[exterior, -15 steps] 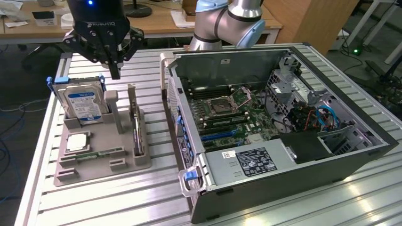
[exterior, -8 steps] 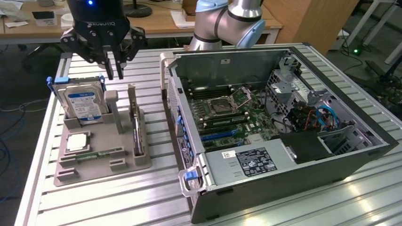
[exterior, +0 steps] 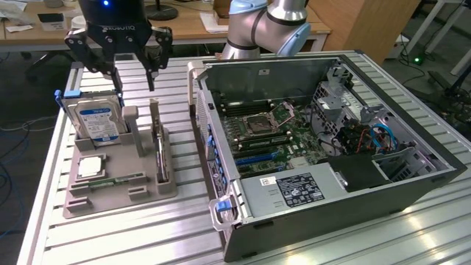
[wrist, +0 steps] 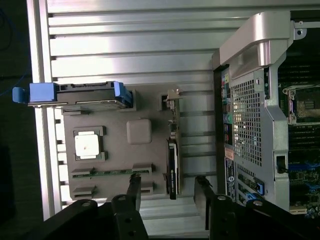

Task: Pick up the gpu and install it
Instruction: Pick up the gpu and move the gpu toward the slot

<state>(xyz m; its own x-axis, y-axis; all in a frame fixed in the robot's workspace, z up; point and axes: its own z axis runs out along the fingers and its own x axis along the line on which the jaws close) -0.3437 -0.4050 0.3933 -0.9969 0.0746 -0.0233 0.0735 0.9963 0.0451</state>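
The gpu (exterior: pixel 158 144) stands on its edge in a slot of the grey holder tray (exterior: pixel 140 190), left of the computer case in the exterior view. It is a thin dark card with a pale metal bracket at its far end. In the wrist view the gpu (wrist: pixel 172 162) appears edge-on. My gripper (exterior: pixel 133 83) hangs above the tray's far end, well clear of the card, open with nothing between its fingers. In the wrist view my gripper (wrist: pixel 167 195) straddles the line of the card from above, the two black fingers (wrist: pixel 134 192) set wide apart.
The open computer case (exterior: pixel 412 185) lies to the exterior view's right, motherboard (exterior: pixel 272 135) exposed. The tray also holds an upright hard drive (exterior: pixel 99 124) with blue clips, a CPU (exterior: pixel 91 165) and a green memory stick (exterior: pixel 110 182). All sit on a ribbed aluminium table (exterior: pixel 132 237).
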